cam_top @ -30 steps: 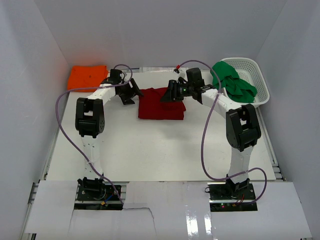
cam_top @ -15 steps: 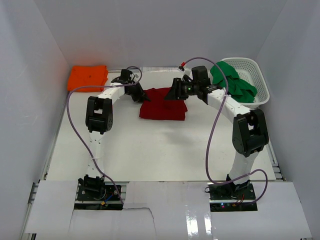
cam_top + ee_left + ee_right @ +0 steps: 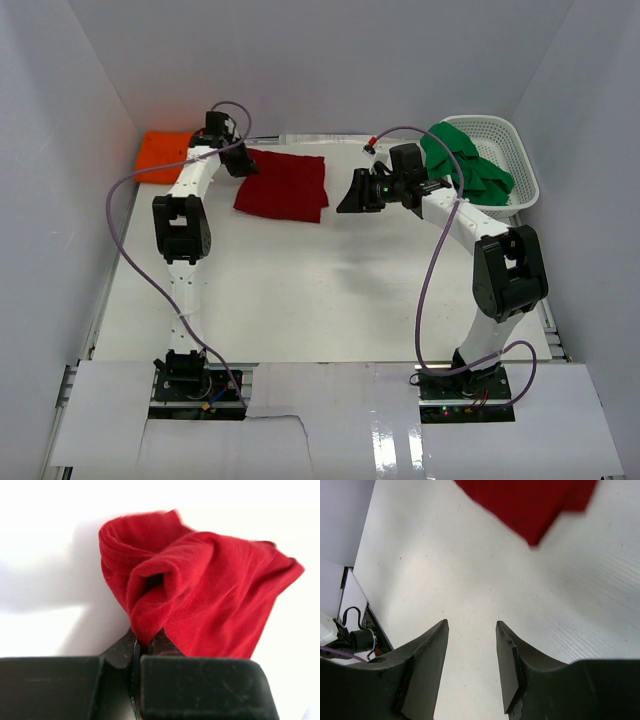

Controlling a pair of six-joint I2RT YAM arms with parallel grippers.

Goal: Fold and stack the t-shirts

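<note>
With the left pincer (image 3: 145, 645) clenched on just a bunched corner of the folded dark red shirt (image 3: 285, 187) lying at the back of the tabletop (image 3: 300, 290) and the right pincer (image 3: 472, 630) released and empty, a one-sided pull could undo its fold or slip free.

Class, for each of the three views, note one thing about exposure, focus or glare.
Left wrist view: the table behind the red shirt is blown out to plain white, the left claw near black. Right wrist view: the shirt's edge at the top is blurred, the right claw sharp. Top view: even light, faint soft shadows, glare on the shiny front strip.
</note>
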